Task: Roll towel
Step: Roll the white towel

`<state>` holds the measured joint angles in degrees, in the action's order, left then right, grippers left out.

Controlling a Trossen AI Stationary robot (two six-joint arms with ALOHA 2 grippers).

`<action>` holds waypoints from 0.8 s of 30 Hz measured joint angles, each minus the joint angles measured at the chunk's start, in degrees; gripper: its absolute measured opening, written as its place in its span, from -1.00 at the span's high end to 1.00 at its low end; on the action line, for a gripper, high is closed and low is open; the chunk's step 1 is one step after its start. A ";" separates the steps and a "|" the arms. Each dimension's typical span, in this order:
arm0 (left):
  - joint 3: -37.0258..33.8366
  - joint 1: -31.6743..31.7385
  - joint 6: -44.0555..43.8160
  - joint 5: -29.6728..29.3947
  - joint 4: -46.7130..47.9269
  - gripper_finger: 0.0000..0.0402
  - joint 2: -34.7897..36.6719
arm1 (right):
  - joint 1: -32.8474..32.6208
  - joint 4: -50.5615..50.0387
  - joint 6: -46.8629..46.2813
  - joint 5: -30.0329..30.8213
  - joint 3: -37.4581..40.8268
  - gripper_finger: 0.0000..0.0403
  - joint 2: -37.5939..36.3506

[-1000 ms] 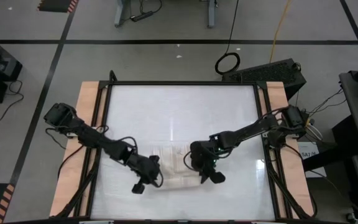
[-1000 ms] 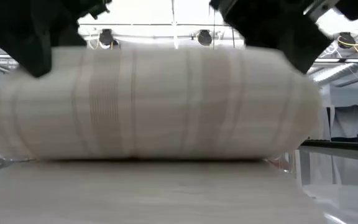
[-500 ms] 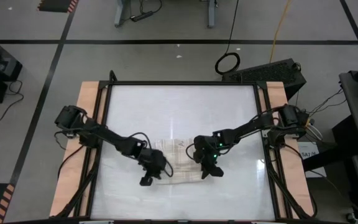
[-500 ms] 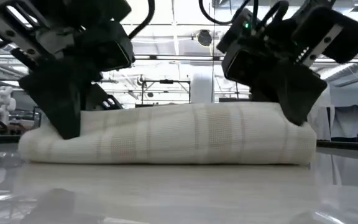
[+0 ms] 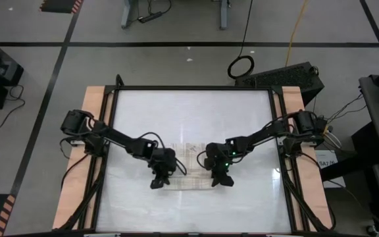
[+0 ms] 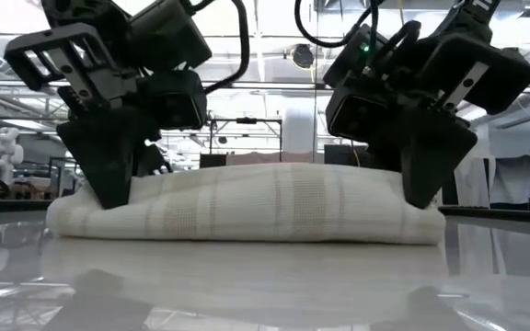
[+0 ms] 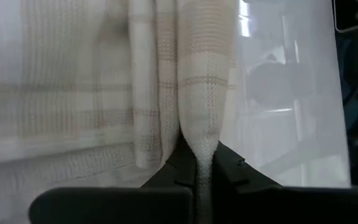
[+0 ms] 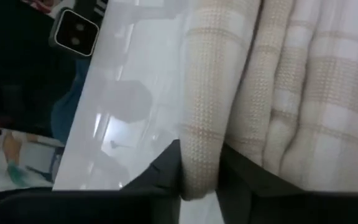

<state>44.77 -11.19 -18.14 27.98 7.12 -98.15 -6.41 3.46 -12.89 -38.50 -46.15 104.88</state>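
Observation:
The towel point(image 5: 188, 164), cream with beige checks, lies near the middle of the white table point(image 5: 189, 112) as a low, several-layered bundle point(image 6: 247, 207), its underside flat on the top. My left gripper point(image 5: 158, 179) stands at the bundle's left end point(image 6: 109, 179), shut on a fold. At the bundle's right end point(image 6: 421, 179), my right gripper point(image 5: 217, 178) has a thicker fold between its fingers. Both reach in from the table's sides and slant down. My left gripper pinches a narrow upright fold point(image 7: 199, 146) at the towel's left end, near its front edge, between both fingers. The fingers slant down from above. The towel lies on the table, slack. My right gripper has a thicker fold point(image 8: 199, 162) at the towel's right end between its two fingers; the cloth fills the gap. The fingers point(image 8: 166, 171) slant down from above. The towel rests on the table below.
A black frame and wooden strips point(image 5: 94, 131) border the table. Bare glossy top stretches beyond the towel toward the far edge point(image 5: 189, 105) and in front of it point(image 5: 189, 210). A black box point(image 5: 288, 76) and cables sit off the far right corner.
Both grippers have come down and a little toward the far edge, the left one also toward the right. The towel's held edge, raised and bulging a second ago, has been carried over and lowered; the cloth now lies as a low bundle on the table.

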 joint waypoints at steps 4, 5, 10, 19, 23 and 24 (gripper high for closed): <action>-0.04 0.28 -1.05 0.16 0.24 0.93 -0.02 | -1.23 -1.19 -0.51 6.01 0.11 0.44 -2.30; -0.04 0.28 -1.06 0.14 0.22 0.93 -0.02 | -1.68 -1.82 -0.59 8.31 0.11 0.39 -3.16; -0.04 0.28 -2.44 -0.08 0.09 0.93 -0.04 | -4.34 -7.90 -0.16 20.19 0.23 0.17 -9.08; -0.04 0.28 -2.50 -0.54 0.00 0.93 -0.04 | -13.90 -19.56 0.05 48.80 0.24 -0.09 -23.76; -0.04 0.28 -2.48 -0.95 -0.09 0.93 -0.04 | -22.67 -13.79 0.08 57.41 0.19 -0.10 -23.59; -0.04 0.28 -2.48 -1.09 -0.09 0.93 -0.04 | -24.57 -11.84 0.17 59.26 0.19 -0.10 -22.73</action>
<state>44.73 -10.92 -20.62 26.89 7.03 -98.19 -30.98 -8.39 -12.72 20.75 -45.95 82.15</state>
